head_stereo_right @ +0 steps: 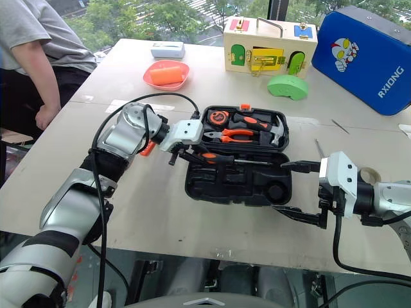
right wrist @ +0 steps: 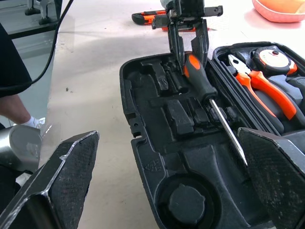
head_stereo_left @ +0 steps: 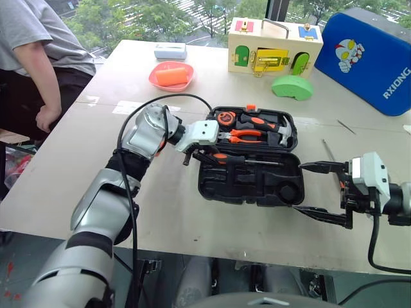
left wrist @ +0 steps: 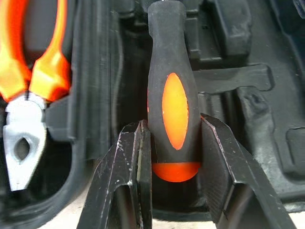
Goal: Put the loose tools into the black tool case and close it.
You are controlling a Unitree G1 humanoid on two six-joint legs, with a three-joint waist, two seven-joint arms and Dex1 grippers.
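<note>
The black tool case lies open in the middle of the table, with pliers, a hammer and a tape measure in its far half. My left gripper is shut on the black-and-orange handle of a screwdriver. It holds the tool low over the near half's recesses, with the shaft pointing across the case. My right gripper hangs open just right of the case, with nothing in it. The utility knife lies on the table beyond the left gripper. A slim tool lies right of the case.
A person leans at the table's far left edge. At the back stand a pink dish, a wooden latch box, a green object and a big blue padded case.
</note>
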